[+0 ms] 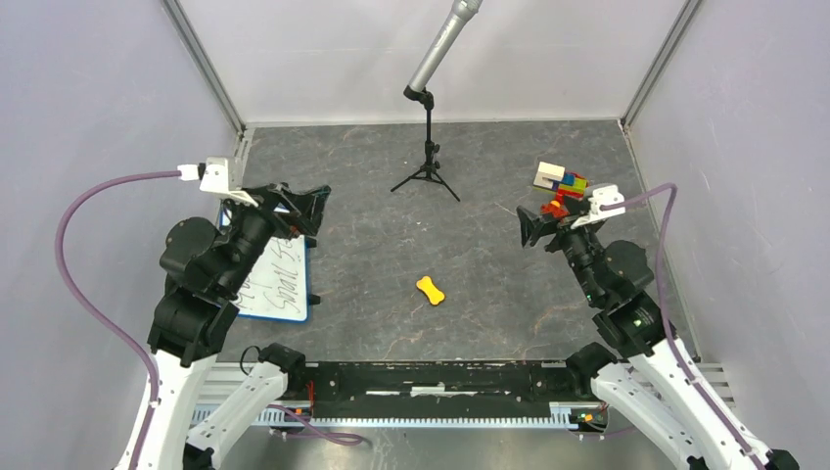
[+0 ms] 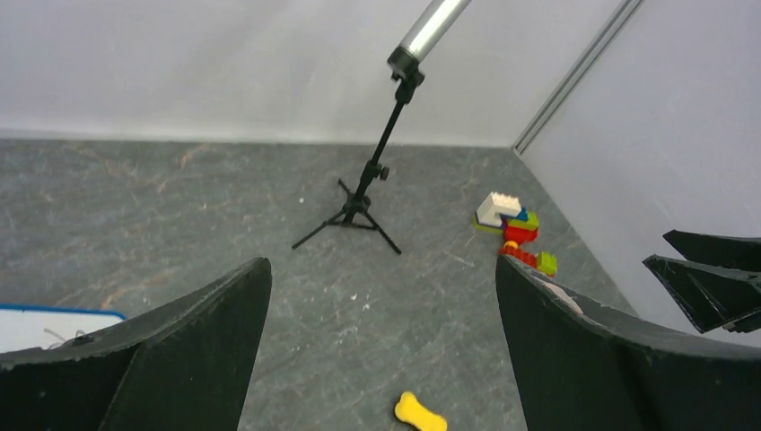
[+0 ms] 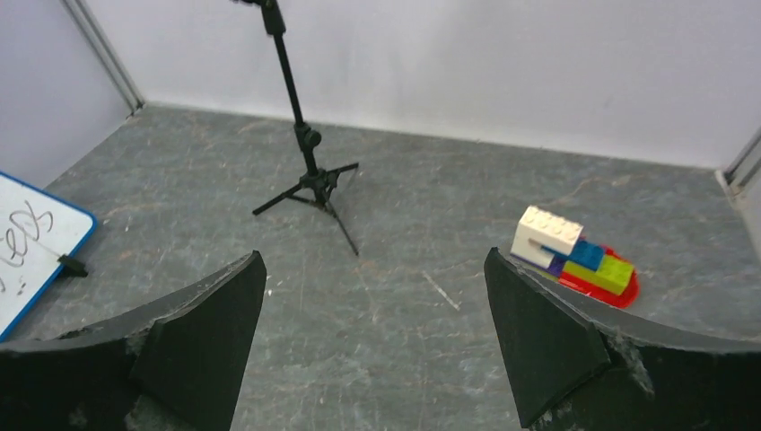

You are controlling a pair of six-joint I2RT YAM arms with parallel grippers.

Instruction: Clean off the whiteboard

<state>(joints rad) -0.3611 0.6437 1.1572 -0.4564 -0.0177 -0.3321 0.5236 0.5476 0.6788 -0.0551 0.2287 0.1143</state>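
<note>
Overhead and wrist views of a two-arm workcell on a grey, stone-patterned tabletop [image 1: 391, 264] enclosed by pale walls

The flat white whiteboard with a thin blue rim and rounded corners [image 1: 284, 294] lies on the left side of the tabletop, close to the left wall. Its long side runs away from the arm bases. Black handwriting covers the visible surface, and a small black clip [image 3: 72, 265] sits on the edge seen from the right wrist. From above, the left arm crosses over the board and hides much of it.

The left hand [image 1: 315, 208] is at the far right corner of the board with its two black fingers spread wide and nothing between them. The right hand [image 1: 527, 227] is on the opposite side of the tabletop, well apart from the board. It points towards the centre, likewise spread wide and holding nothing.

A small yellow bone-shaped piece [image 1: 431, 290] lies near the middle of the tabletop, between the two hands and nearer the bases. A black tripod stand [image 1: 428, 168] carrying a tilted silver tube [image 1: 445, 44] stands towards the back wall. A cluster of toy bricks in white, red, blue, green and yellow [image 1: 560, 181] rests on the tabletop towards the far right corner, just beyond the right hand
</note>
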